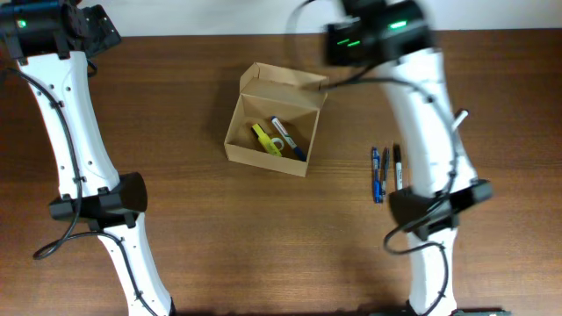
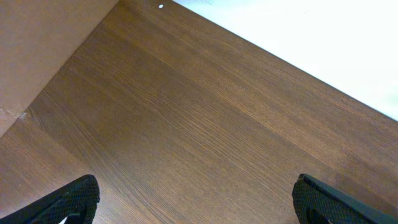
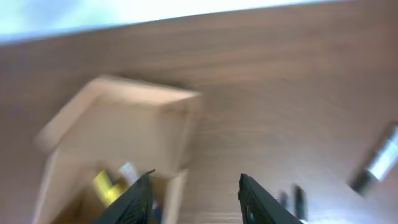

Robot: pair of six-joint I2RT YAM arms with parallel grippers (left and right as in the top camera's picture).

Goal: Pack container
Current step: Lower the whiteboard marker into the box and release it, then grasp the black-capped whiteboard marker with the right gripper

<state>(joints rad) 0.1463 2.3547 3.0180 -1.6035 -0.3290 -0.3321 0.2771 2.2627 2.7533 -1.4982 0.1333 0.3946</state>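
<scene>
Cardboard container (image 1: 281, 88) ahead-left of our right end effector (image 3: 196, 177) (partly open, empty) looks light, flimsy; we'd pinch a wall.

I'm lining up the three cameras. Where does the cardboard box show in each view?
Overhead: the cardboard box sits upper centre, its lid open.
Left wrist: not recognisable; only the table and a plain tan surface at upper left.
Right wrist: the cardboard box is blurred, at left.
Shared landmark: the yellow item inside it, in the overhead and right wrist views.
</scene>
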